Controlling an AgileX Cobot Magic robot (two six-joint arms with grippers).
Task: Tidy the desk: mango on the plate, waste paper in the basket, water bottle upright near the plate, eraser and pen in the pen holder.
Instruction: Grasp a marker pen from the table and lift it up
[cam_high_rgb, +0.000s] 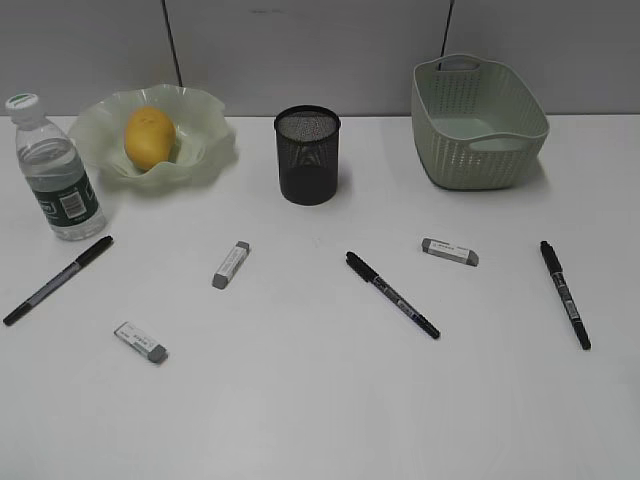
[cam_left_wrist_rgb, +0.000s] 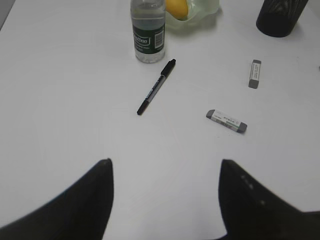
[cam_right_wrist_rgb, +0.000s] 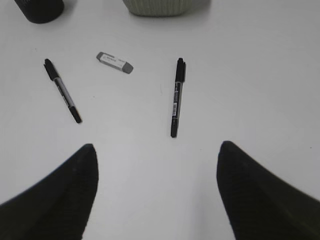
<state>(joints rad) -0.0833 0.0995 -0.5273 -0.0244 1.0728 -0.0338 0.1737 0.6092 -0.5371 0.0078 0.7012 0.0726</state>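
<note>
The yellow mango (cam_high_rgb: 149, 136) lies in the wavy green plate (cam_high_rgb: 205, 115). Left of the plate, the water bottle (cam_high_rgb: 55, 182) stands upright. The black mesh pen holder (cam_high_rgb: 307, 155) stands mid-desk and the green basket (cam_high_rgb: 478, 122) at the back right. Three black pens (cam_high_rgb: 58, 280) (cam_high_rgb: 392, 294) (cam_high_rgb: 565, 294) and three grey erasers (cam_high_rgb: 231, 264) (cam_high_rgb: 141, 342) (cam_high_rgb: 450, 252) lie loose on the desk. No waste paper shows. My left gripper (cam_left_wrist_rgb: 165, 161) hangs open over bare desk short of a pen (cam_left_wrist_rgb: 156, 86) and an eraser (cam_left_wrist_rgb: 226, 121). My right gripper (cam_right_wrist_rgb: 157, 144) is open just short of a pen (cam_right_wrist_rgb: 176, 96).
Neither arm appears in the exterior view. A grey panelled wall runs behind the desk (cam_high_rgb: 320, 400). In the right wrist view a second pen (cam_right_wrist_rgb: 63, 90) and an eraser (cam_right_wrist_rgb: 114, 62) lie to the left, below the basket (cam_right_wrist_rgb: 165, 6).
</note>
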